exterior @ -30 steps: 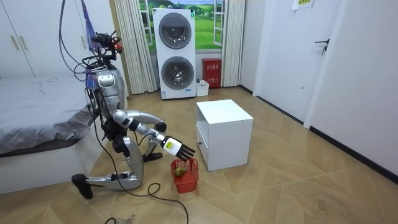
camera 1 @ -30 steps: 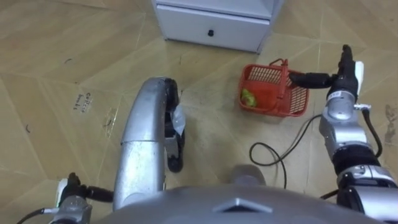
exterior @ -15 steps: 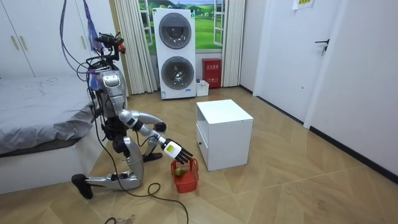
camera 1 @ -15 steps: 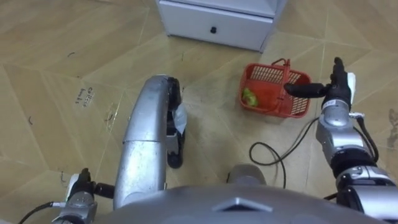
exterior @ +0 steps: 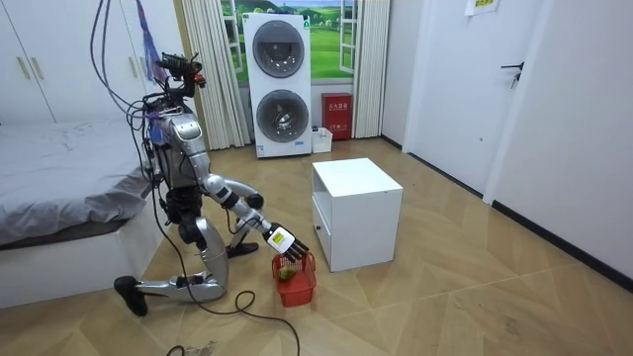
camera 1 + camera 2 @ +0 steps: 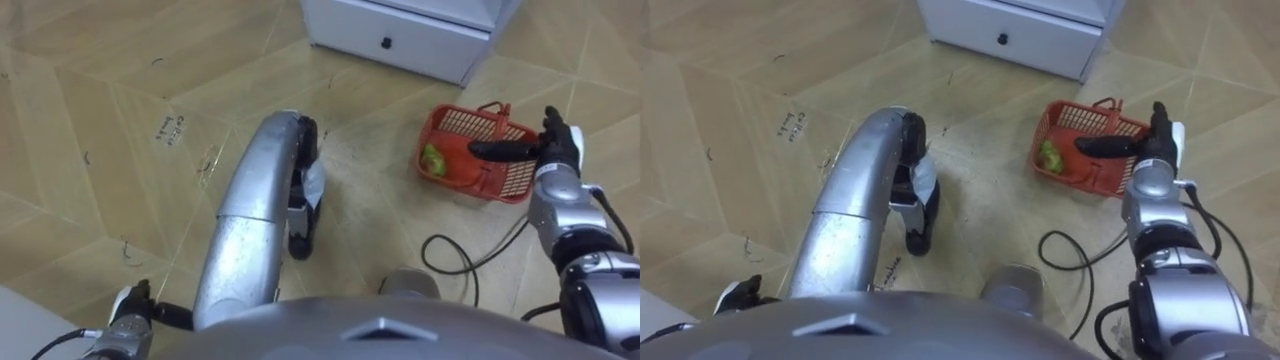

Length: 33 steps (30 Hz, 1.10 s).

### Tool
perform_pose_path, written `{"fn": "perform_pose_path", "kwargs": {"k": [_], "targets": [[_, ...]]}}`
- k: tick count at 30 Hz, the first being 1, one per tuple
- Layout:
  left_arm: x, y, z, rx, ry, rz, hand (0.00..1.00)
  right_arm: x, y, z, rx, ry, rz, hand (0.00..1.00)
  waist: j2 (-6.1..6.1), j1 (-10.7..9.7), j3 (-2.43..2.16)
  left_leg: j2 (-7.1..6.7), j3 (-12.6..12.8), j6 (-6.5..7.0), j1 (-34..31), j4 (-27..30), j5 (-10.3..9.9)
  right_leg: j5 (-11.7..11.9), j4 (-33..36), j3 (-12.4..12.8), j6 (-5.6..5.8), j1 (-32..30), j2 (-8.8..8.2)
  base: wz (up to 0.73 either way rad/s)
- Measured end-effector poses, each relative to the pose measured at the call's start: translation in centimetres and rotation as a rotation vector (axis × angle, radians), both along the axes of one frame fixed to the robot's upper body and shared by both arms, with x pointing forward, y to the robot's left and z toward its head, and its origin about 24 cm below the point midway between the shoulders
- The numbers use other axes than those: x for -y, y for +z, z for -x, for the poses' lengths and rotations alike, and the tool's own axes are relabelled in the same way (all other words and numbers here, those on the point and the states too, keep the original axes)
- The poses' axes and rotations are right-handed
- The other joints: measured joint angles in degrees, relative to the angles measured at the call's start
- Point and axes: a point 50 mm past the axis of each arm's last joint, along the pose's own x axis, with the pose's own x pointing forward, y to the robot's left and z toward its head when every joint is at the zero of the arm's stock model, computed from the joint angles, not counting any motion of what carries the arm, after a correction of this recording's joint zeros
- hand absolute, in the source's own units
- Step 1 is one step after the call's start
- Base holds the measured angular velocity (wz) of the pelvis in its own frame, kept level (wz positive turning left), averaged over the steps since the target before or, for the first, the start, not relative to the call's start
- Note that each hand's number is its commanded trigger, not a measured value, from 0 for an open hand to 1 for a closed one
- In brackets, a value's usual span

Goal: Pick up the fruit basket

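Observation:
A red plastic fruit basket [image 6: 478, 150] stands on the wooden floor in front of the white cabinet, with a green fruit [image 6: 433, 160] in its left end. My right hand [image 6: 556, 152] hovers at the basket's right side, open. Its straight dark thumb reaches left over the basket near the upright handle [image 6: 494, 108]. In the room view I kneel on the floor by the bed, my right hand [image 5: 284, 240] just above the basket [image 5: 295, 278]. My left hand [image 6: 132, 312] shows at the lower left, low by my side.
A white cabinet [image 6: 404, 30] with a drawer knob stands just beyond the basket; the room view shows it as a low white cube [image 5: 356, 213]. A bed [image 5: 59, 198] is behind me. Stacked washing machines [image 5: 282, 84] stand at the far wall.
My right hand has sunk a little closer to the basket, fingers still straight. My torso has leaned toward it and the eye view has shifted, so the basket appears further right.

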Motion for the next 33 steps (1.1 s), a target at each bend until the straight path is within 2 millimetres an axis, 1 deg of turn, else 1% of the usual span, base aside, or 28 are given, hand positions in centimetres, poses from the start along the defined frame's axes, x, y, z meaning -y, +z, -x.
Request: {"fn": "perform_pose_path", "kwargs": {"k": [4,5,6,7,10,12,15,18,24,28,32,33], "targets": [[-0.3,0.1,0.1,-0.004,0.001,-0.004,0.0,0.4,0.0,0.0,-0.011,-0.007,-0.013,0.0,0.38,0.37,0.02,-0.23,0.12,0.02,-0.18,-0.12,0.03,-0.03,-0.11,-0.23,0.06,-0.13,-0.18,0.03],[-0.3,0.1,0.0,-0.003,0.0,-0.001,0.0,0.5,-0.1,0.2,-0.014,-0.022,-0.028,0.0,0.41,0.37,0.0,-0.74,0.26,-0.04,-0.22,-0.33,0.18,-0.08,-0.14,-0.4,0.15,-0.1,-0.51,0.11],[-0.3,0.1,-0.1,-0.001,-0.002,0.002,0.0,0.6,-0.3,0.4,-0.025,-0.032,-0.037,0.0,0.36,0.37,0.02,-0.86,0.65,0.08,-0.22,-0.68,0.42,-0.13,-0.15,-0.54,0.2,-0.12,-1.0,0.11],[-0.3,0.1,-0.1,-0.002,-0.003,0.005,0.0,0.6,-0.4,0.6,-0.031,-0.036,-0.041,0.0,0.42,0.47,0.03,-0.86,0.74,0.15,-0.22,-0.79,0.5,-0.14,-0.15,-0.57,0.23,-0.15,-1.14,0.07],[-0.2,0.0,0.2,-0.016,-0.003,0.016,0.0,0.6,-1.1,1.4,-0.071,-0.043,-0.073,0.0,0.66,0.76,0.0,-0.93,0.84,0.09,-0.26,-0.91,0.58,-0.25,-0.15,-0.56,0.08,-0.23,-1.26,0.0],[-0.2,0.0,0.3,-0.022,-0.002,0.02,0.0,0.9,-1.8,2.4,-0.111,-0.068,-0.109,0.0,0.78,1.16,-0.02,-0.91,0.85,0.09,-0.34,-0.9,0.58,-0.25,-0.18,-0.69,0.09,-0.23,-1.2,0.0],[-0.1,0.0,0.5,-0.03,-0.004,0.032,0.0,1.5,-2.2,3.6,-0.14,-0.113,-0.151,0.0,0.9,1.64,-0.02,-0.87,0.85,0.09,-0.35,-0.89,0.6,-0.27,-0.13,-0.69,0.14,-0.28,-1.18,0.0],[-0.1,-0.1,0.6,-0.039,-0.009,0.051,0.0,1.8,-2.5,4.2,-0.163,-0.133,-0.186,0.0,1.13,1.7,-0.03,-0.85,0.86,0.1,-0.39,-0.92,0.69,-0.27,-0.08,-0.78,0.15,-0.31,-1.14,0.0],[0.1,-0.1,0.6,-0.043,-0.013,0.075,0.0,1.7,-2.7,4.5,-0.173,-0.131,-0.229,0.0,1.48,1.84,-0.15,-0.73,0.88,0.08,-0.96,-0.93,0.71,-0.26,0.03,-0.66,0.17,-1.05,-1.13,0.0],[0.1,-0.1,0.6,-0.046,-0.014,0.086,0.0,1.7,-2.7,4.5,-0.177,-0.117,-0.238,0.0,1.81,2.12,-0.02,-0.73,0.88,0.08,-1.08,-0.94,0.71,-0.25,0.0,-0.72,0.21,-1.17,-1.11,0.0],[0.1,-0.1,0.6,-0.048,-0.014,0.098,0.0,1.8,-2.7,4.6,-0.178,-0.105,-0.25,0.0,2.11,3.24,-0.1,-0.79,0.85,-0.07,-1.06,-1.06,0.79,-0.19,0.02,-0.76,0.32,-1.17,-1.06,0.0],[0.1,-0.1,0.6,-0.049,-0.015,0.101,0.0,1.8,-2.7,4.6,-0.178,-0.101,-0.251,0.0,1.87,3.54,0.04,-0.81,0.84,-0.1,-1.06,-1.11,0.84,-0.2,0.02,-0.81,0.31,-1.17,-1.05,0.0]]}}
